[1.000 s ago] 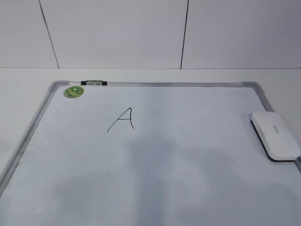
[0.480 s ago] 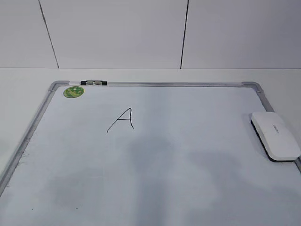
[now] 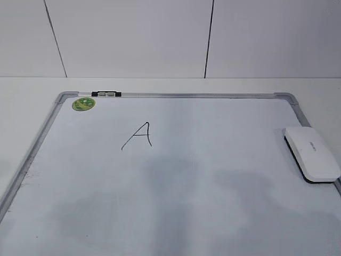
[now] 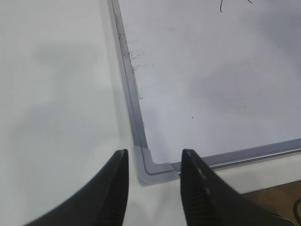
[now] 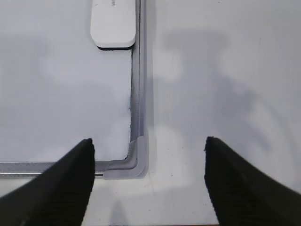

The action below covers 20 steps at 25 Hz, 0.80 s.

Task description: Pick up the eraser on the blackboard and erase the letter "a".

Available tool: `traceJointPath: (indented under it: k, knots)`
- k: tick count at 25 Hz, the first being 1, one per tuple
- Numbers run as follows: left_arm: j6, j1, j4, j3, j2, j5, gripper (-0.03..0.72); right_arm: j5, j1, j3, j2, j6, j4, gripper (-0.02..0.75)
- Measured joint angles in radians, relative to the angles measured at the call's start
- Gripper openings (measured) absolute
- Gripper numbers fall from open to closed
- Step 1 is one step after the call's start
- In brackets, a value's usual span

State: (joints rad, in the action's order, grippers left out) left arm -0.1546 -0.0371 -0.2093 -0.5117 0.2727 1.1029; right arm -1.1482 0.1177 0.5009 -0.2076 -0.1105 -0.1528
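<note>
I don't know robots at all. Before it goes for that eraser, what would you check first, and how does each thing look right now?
1. Eraser free and unobstructed on the blackboard, by its right edge: ok.
2. Right gripper open wide enough: ok.
3. Right gripper lined up over the eraser: not ok; it hangs over the board's near right corner.
4. Left gripper clear of the path, at the near left corner: ok.
5. Letter present to erase: ok.

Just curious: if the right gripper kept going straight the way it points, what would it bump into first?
Probably the blackboard's right frame edge near its corner, ahead of the open right gripper. The eraser lies farther on, slightly left. Depth is unclear.
</note>
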Motion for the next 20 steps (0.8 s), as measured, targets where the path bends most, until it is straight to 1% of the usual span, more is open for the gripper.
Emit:
traceJointPath:
  k: [6, 12, 16, 20]
  knots:
    - [0.000, 0.000, -0.002, 0.000, 0.000, 0.000, 0.248, 0.002, 0.000, 0.000, 0.000, 0.000, 0.000, 0.578]
    - [0.000, 0.000, -0.002, 0.000, -0.006, 0.000, 0.244, 0.004, 0.000, 0.000, 0.004, 0.000, 0.000, 0.578]
    - [0.000, 0.000, -0.002, 0.000, -0.078, 0.000, 0.239, 0.004, -0.013, 0.000, 0.026, 0.002, 0.000, 0.578]
    - [0.000, 0.000, -0.002, 0.000, -0.192, 0.001, 0.238, 0.004, -0.057, 0.000, 0.074, 0.002, 0.000, 0.578]
